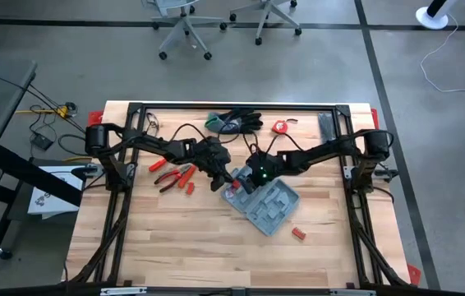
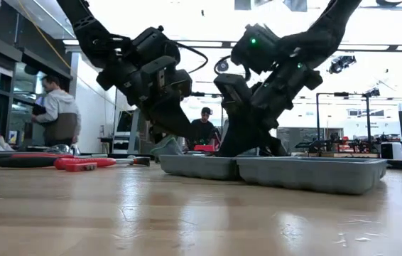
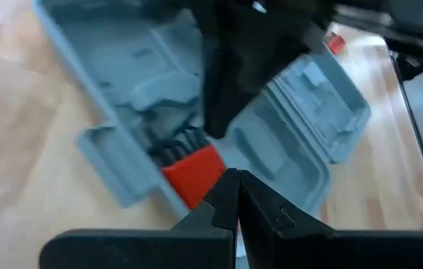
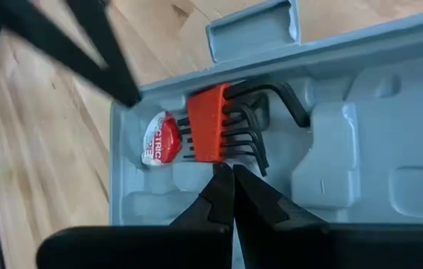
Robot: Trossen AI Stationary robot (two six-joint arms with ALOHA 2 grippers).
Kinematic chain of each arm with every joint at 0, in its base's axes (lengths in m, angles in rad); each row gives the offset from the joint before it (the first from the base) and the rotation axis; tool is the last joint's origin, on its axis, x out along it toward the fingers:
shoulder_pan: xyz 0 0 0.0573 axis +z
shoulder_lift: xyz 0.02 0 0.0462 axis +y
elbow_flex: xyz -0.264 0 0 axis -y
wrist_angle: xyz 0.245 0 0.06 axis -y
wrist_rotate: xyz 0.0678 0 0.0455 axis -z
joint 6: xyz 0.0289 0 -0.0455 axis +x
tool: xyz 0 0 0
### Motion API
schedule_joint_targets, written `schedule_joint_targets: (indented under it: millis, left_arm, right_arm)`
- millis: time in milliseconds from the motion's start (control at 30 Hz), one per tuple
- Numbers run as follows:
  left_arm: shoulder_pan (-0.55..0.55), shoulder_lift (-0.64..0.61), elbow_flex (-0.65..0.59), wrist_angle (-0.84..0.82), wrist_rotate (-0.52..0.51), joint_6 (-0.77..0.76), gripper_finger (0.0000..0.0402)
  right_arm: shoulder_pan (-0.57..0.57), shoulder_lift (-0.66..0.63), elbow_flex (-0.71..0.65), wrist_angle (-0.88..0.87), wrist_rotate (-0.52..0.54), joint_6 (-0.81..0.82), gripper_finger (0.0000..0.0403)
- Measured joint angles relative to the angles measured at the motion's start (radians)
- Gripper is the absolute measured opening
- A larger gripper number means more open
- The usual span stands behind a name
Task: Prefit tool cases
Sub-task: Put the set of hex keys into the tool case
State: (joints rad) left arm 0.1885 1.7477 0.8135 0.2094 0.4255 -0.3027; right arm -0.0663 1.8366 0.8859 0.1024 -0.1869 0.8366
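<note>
1. The grey-blue tool case [image 1: 267,204] lies wide open and flat on the wooden surface [image 1: 183,238], near the middle, a bit to the right.
2. Some things are already in the case. A set of black hex keys in a red holder [image 4: 213,124] sits in its own shaped hole. A small red and white roll [image 4: 158,140] sits just beside it.
3. Most of the other shaped holes in the case look empty, so I think the job is only partly done.
4. The red-handled pliers [image 1: 169,175] and a few more red tools lie on the surface to the left of the case. A small red piece [image 1: 298,234] lies on the right of it. These probably need to go in next.
5. The left gripper [image 3: 234,196] hovers over the left end of the case, right above the hex keys. Its jaws are pressed together and hold nothing.
6. The right gripper [image 4: 232,184] reaches down into the case at the same spot. Its jaws are also pressed together and hold nothing.
7. The black-and-green gloves [image 1: 234,121] lie at the far edge, well apart from the case.
</note>
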Motion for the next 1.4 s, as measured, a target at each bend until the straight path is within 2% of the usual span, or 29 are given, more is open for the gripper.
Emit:
schedule_joint_targets:
  millis: [233,867,1033,1200,1400]
  left_arm:
    - [-0.037,0.007,0.000,0.004,-0.054,0.000,0.0000]
    - [-0.103,0.077,0.000,0.079,-0.062,-0.011,0.0000]
    - [-0.101,0.149,0.064,0.073,-0.072,-0.010,0.0000]
    - [-0.100,0.232,0.147,0.023,-0.023,-0.021,0.0000]
    - [-0.100,0.230,0.156,0.000,-0.025,0.007,0.0000]
  right_arm:
    - [0.036,-0.029,-0.003,-0.016,-0.002,0.011,0.0000]
    - [0.052,-0.043,-0.003,0.020,0.046,0.031,0.0000]
    - [0.046,-0.021,-0.002,0.009,0.076,0.030,0.0000]
    - [0.045,0.033,0.002,0.021,0.051,0.066,0.0000]
    - [0.050,0.004,0.000,0.010,0.077,0.064,0.0000]
